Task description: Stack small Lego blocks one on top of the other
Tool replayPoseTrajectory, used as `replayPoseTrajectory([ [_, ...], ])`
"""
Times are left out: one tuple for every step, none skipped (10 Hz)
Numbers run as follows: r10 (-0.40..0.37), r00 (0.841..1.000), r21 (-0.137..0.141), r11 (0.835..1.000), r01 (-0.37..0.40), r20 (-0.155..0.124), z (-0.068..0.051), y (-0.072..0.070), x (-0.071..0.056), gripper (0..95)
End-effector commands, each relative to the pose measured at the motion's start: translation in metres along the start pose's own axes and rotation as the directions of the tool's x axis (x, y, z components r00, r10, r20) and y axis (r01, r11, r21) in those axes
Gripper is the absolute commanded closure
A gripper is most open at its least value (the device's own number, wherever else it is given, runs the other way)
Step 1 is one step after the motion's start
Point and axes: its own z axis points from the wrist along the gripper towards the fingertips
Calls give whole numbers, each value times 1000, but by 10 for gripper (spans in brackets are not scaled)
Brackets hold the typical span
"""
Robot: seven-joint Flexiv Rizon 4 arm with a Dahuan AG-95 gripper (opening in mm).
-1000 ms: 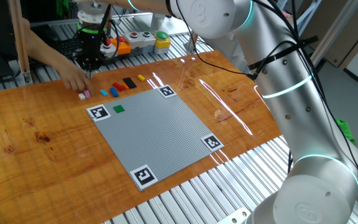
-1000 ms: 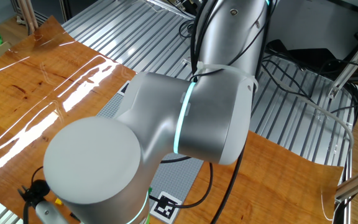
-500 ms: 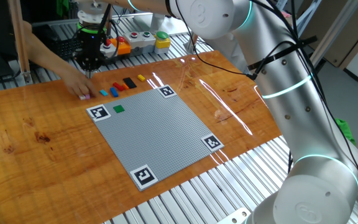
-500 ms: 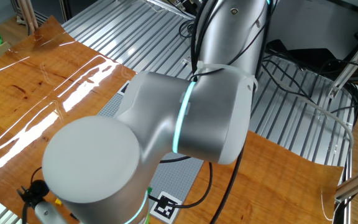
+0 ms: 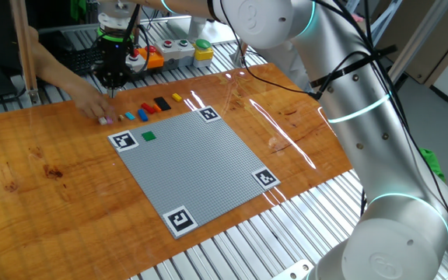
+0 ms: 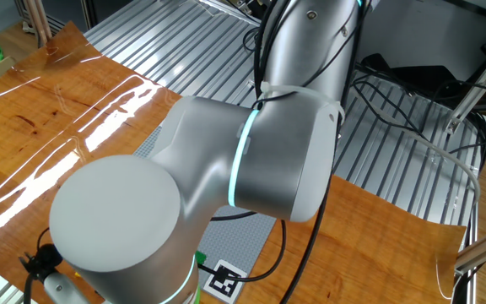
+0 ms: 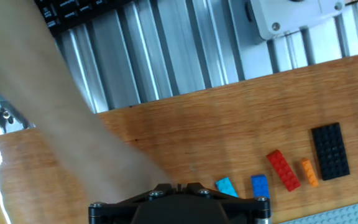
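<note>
- Wooden surface (image 5: 45, 167), glossy and warm-toned, sits on a ribbed metal bench; a grey studded baseplate (image 5: 197, 159) with black-and-white marker squares at its corners lies on it, and push buttons stand on the bench beyond.
- A person's hand (image 5: 93, 103) reaches in from the left, its fingertips down at the left end of the row of bricks, right by a pale brick (image 5: 103, 120) and a pink one.
- Next along the row, just outside the baseplate's far edge: a light blue brick (image 7: 227, 186), a blue brick (image 7: 260, 185), a red brick (image 7: 283, 169), an orange brick (image 7: 307, 172), a black brick (image 7: 330, 151), then a yellow one. A green brick (image 5: 148, 135) sits alone on the baseplate.
- These bricks look light, rigid and smooth-sided. They should slide or tip at a nudge, so I'd pinch one squarely across its two long flat sides, keeping the studs upward.
- The end effector (image 5: 111, 82) points straight down, above the surface, near the hand and behind the row. Its fingers are fully together with nothing between them, touching no brick.
</note>
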Motion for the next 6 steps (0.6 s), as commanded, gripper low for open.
replayPoseTrajectory([
  [9, 1000, -2, 1000, -9, -2, 1, 0, 0, 950],
  [9, 1000, -2, 1000, -9, -2, 1, 0, 0, 950],
  [9, 1000, -1, 1000, -9, -1, 1, 0, 0, 950],
  [10, 1000, -1, 1000, -10, -1, 1, 0, 0, 950],
  [11, 1000, -1, 1000, -11, -1, 1, 0, 0, 950],
  [10, 1000, 0, 1000, -10, -2, 1, 0, 0, 950],
])
